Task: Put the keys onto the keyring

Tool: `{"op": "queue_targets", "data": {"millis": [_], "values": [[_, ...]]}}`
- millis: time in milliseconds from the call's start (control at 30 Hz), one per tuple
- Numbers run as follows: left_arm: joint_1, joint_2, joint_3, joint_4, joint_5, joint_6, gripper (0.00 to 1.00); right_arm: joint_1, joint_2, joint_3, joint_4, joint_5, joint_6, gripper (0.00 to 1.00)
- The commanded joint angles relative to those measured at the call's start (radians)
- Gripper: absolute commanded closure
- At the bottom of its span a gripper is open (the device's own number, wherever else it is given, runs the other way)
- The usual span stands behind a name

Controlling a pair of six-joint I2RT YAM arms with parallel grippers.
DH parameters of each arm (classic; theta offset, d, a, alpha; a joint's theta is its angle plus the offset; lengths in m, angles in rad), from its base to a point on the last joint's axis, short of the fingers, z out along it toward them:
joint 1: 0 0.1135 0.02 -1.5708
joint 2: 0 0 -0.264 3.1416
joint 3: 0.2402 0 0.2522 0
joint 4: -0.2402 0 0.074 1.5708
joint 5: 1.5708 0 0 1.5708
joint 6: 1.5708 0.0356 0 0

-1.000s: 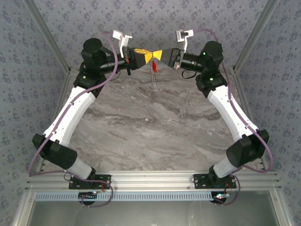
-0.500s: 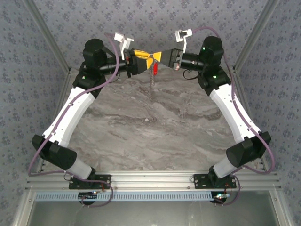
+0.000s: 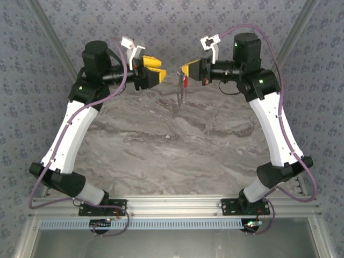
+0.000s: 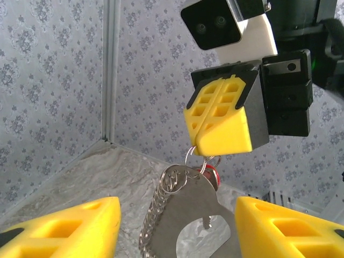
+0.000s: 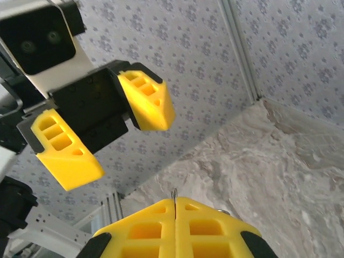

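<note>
left claw [image 3: 163, 71] apart and empty, right claw [image 3: 184, 69] clamped on the keyring [image 4: 199, 194], red keys [image 4: 212, 173] alongside

The left hand [image 3: 160, 71] has opened and backed away, leaving the keyring [image 3: 183, 92] with the right hand [image 3: 186, 70].

One keyring [image 4: 196, 196] — one red key [image 4: 211, 173]

Dangling in mid-air just beneath the clamped fingertips of the right gripper [image 4: 200, 146]: keyring [image 4: 196, 207], a flat grey carabiner-like metal loop, hung upright from a thin wire ring [image 4: 189, 156] pinched between those fingertips. Tucked against its top edge, directly under the gripper, keys [image 4: 211, 173]: one tiny bright red piece, partly hidden behind the metal.
</note>
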Motion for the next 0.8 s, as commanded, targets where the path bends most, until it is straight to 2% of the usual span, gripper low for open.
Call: {"op": "queue_targets", "data": {"millis": [0, 133, 300, 467, 767], "values": [[-0.002, -0.010, 0.027, -0.043, 0.043, 0.056, 0.45, 0.033, 0.027, 0.096, -0.206, 0.076, -0.165, 1.00], [-0.003, 0.011, 0.050, -0.080, 0.096, 0.065, 0.56, 0.068, 0.040, 0.137, -0.269, 0.114, -0.207, 1.00], [-0.016, 0.037, 0.078, -0.123, 0.153, 0.068, 0.61, 0.096, 0.042, 0.146, -0.282, 0.131, -0.212, 1.00], [-0.031, 0.063, 0.098, -0.198, 0.178, 0.100, 0.63, 0.113, 0.049, 0.158, -0.281, 0.134, -0.210, 1.00], [-0.037, 0.092, 0.129, -0.218, 0.200, 0.097, 0.65, 0.125, 0.050, 0.163, -0.260, 0.128, -0.199, 1.00]]}}
